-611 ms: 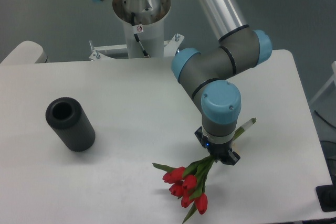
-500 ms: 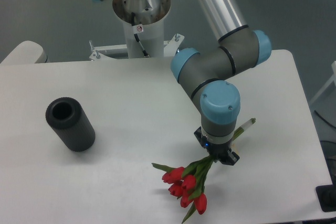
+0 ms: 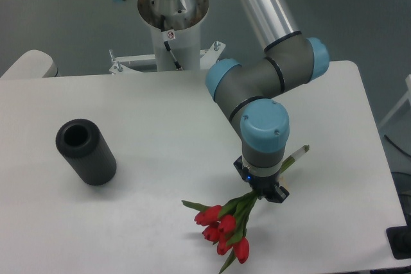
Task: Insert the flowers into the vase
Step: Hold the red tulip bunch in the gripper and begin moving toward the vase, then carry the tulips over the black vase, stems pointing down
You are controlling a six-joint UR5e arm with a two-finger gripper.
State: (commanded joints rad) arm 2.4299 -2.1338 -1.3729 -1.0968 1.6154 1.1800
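Note:
The flowers [image 3: 223, 228], a small bunch of red tulip buds with green stems and leaves, hang near the table's front edge, buds pointing down-left. Their stem ends [image 3: 297, 153] stick out up-right past the wrist. My gripper [image 3: 264, 192] points down and is shut on the stems just above the buds; its fingers are mostly hidden under the wrist. The vase [image 3: 85, 151], a matte black thick-walled cylinder with a round hole on top, stands on the left of the white table, far from the gripper and flowers.
The robot's base column [image 3: 172, 27] rises at the back centre, behind the white table [image 3: 160, 113]. A dark object [image 3: 399, 242] sits off the table's front right corner. The table's right edge runs close to the arm.
The arm and the flowers have shifted very slightly to the left, toward the vase. The grip on the stems is unchanged.

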